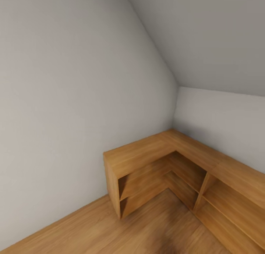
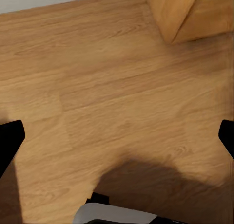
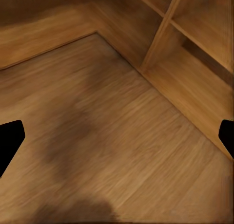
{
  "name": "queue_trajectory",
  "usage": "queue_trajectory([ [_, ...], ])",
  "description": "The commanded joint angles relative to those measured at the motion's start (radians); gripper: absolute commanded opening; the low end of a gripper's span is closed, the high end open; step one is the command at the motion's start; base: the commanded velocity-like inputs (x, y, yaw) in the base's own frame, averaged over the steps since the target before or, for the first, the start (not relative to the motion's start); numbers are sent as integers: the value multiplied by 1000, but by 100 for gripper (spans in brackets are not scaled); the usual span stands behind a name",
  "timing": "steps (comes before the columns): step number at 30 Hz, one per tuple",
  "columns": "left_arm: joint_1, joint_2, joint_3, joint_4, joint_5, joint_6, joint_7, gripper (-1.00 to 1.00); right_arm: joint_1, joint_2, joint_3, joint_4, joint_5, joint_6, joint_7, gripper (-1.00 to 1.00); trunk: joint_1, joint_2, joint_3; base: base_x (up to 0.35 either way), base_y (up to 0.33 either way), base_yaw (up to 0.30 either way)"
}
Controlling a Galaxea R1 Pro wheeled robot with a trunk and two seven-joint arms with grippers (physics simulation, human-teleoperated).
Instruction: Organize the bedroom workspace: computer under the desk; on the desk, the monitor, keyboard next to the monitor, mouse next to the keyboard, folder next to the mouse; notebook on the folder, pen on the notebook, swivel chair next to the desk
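wood floor, corner wooden shelf unit, open compartments bare

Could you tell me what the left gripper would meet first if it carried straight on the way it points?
Most likely the bare wooden floor: the open left gripper faces it, with nothing between; depth is unclear.

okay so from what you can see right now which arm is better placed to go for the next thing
Neither yet. No task item shows, just a wooden corner shelf and floor. Left gripper and right gripper both hang open and empty over the floor.

wooden floor, spread left gripper fingertips, perhaps a shelf corner.
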Motion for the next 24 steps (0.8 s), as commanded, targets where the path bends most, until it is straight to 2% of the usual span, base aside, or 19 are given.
queue_trajectory([
  [1, 0, 1, 9, 6, -12, -26, -19, 100, -1, 1, 9, 2, -5, -2, -5, 100, 1, -2, -2, 0, 0, -259],
  [6, 0, 2, 10, 12, -29, -58, -30, 100, -1, 2, 9, 2, -8, -2, -4, 100, 1, -2, -2, 0, 0, -260],
  [14, 0, 4, 13, 14, -29, -62, -29, 100, -1, 5, 9, 1, -8, -2, -4, 100, 1, -2, -2, 0, 0, -243],
  [24, 0, 4, 13, 14, -28, -63, -27, 100, -1, 5, 9, 1, -9, -2, -4, 100, 1, -2, -2, 0, 0, -48],
])
